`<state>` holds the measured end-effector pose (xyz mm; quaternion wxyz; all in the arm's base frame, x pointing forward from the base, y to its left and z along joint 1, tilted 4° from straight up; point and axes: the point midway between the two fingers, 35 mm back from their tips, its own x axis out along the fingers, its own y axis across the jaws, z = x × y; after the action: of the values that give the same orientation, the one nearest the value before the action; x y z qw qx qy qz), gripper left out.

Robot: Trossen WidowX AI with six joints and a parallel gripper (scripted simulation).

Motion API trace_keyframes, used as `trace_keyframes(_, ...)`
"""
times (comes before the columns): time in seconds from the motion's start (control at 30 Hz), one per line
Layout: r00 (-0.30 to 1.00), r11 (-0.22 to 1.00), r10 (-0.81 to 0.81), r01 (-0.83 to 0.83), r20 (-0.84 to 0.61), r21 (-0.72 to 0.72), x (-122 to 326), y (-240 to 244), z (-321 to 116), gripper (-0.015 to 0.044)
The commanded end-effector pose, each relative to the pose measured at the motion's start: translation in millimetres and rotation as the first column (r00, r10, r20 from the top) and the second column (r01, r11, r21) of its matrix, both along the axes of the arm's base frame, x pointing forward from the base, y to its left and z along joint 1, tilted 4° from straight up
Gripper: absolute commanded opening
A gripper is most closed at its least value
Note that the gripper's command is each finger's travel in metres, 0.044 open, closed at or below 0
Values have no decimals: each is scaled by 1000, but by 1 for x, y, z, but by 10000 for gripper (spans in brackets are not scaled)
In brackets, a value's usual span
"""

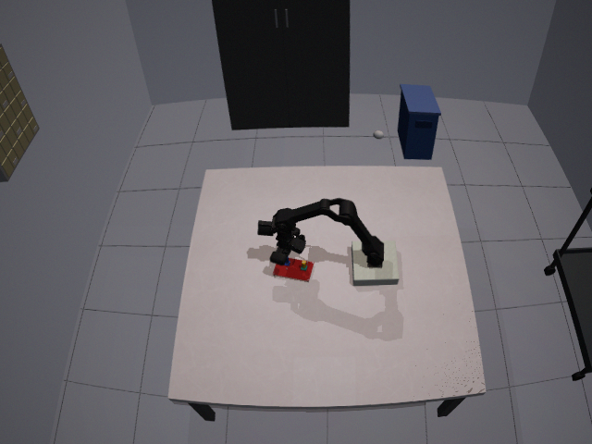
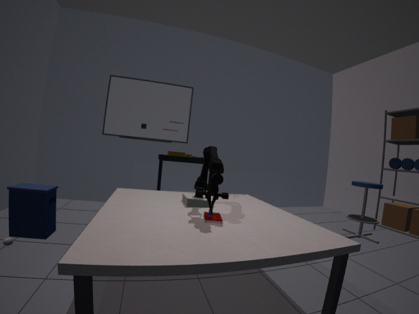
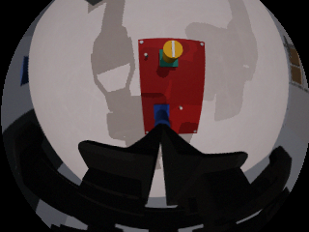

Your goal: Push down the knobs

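The red circuit board (image 1: pixel 295 274) (image 2: pixel 217 218) (image 3: pixel 185 87) stands on short legs on the table. A yellow knob (image 1: pixel 303 262) (image 3: pixel 172 49) with a white line stands raised above the green potentiometer (image 1: pixel 303 268) (image 3: pixel 162 62). A blue knob (image 2: pixel 210 211) (image 3: pixel 162 117) stands upright over the blue potentiometer (image 3: pixel 161 107) at the board's other end. My gripper (image 2: pixel 211 207) (image 3: pixel 161 127) is shut and empty, pointing down, with its fingertips at the top of the blue knob. The fingertips partly hide this knob, and I cannot tell whether they touch it or how far down it sits.
The arm's pale base block (image 1: pixel 375 274) (image 2: pixel 192 202) stands on the table (image 1: pixel 325 373) (image 2: pixel 209 250), beyond the yellow-knob end of the board. The arm arches between base and board, and its shadows fall around the board. A blue bin (image 1: pixel 418 129) (image 2: pixel 32 210) stands on the floor.
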<state>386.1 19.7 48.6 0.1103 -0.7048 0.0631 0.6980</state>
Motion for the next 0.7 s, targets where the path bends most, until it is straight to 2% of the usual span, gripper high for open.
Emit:
trace_keyframes(0.0, 1000, 1000, 2, -2, -3, 3, 2, 2, -10, 0)
trace_keyframes(0.67, 1000, 1000, 2, -2, -3, 3, 2, 2, -12, 0)
